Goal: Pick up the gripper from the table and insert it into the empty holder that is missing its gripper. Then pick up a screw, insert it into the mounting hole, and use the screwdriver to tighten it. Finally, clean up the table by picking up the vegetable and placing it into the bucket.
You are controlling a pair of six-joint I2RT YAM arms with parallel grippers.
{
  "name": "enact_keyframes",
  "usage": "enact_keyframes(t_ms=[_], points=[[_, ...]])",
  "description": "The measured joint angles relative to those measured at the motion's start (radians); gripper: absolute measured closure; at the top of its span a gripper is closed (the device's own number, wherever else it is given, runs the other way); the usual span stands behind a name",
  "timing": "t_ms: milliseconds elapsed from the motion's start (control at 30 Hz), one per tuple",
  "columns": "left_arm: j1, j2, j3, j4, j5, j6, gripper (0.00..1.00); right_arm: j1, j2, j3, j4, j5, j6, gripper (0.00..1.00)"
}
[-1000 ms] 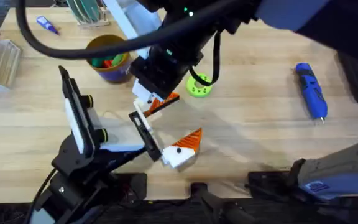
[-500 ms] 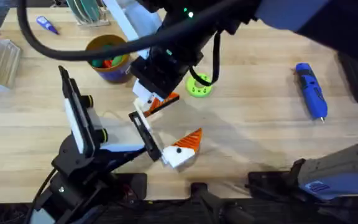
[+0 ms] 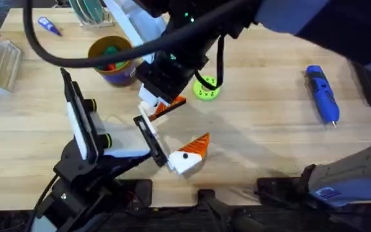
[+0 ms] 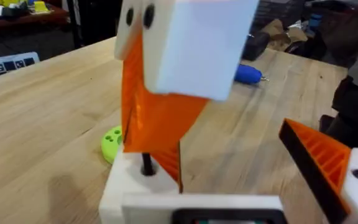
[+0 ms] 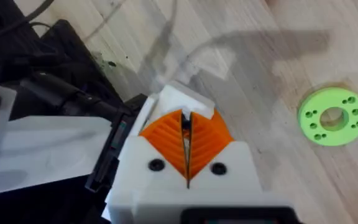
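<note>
Almost nothing on the counter (image 3: 269, 129) has moved in the last second. My right arm has crept a touch toward the bucket (image 3: 111, 61), and the screwdriver (image 3: 321, 93) lies untouched at the far right. The left tool (image 4: 229, 168) is spread. The right tool (image 5: 184, 121) has its orange pads pressed together directly over the holder (image 4: 138, 190). The gripper already sits in the holder, and the pads are setting the screw in its mounting hole.
</note>
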Motion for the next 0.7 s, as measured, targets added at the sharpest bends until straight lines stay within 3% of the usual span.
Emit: enact_keyframes(t_ms=[700], points=[[0.0, 0.0, 0.0, -0.001, 0.0, -0.001, 0.015, 0.003, 0.016, 0.0, -0.005, -0.011, 0.0, 0.995]])
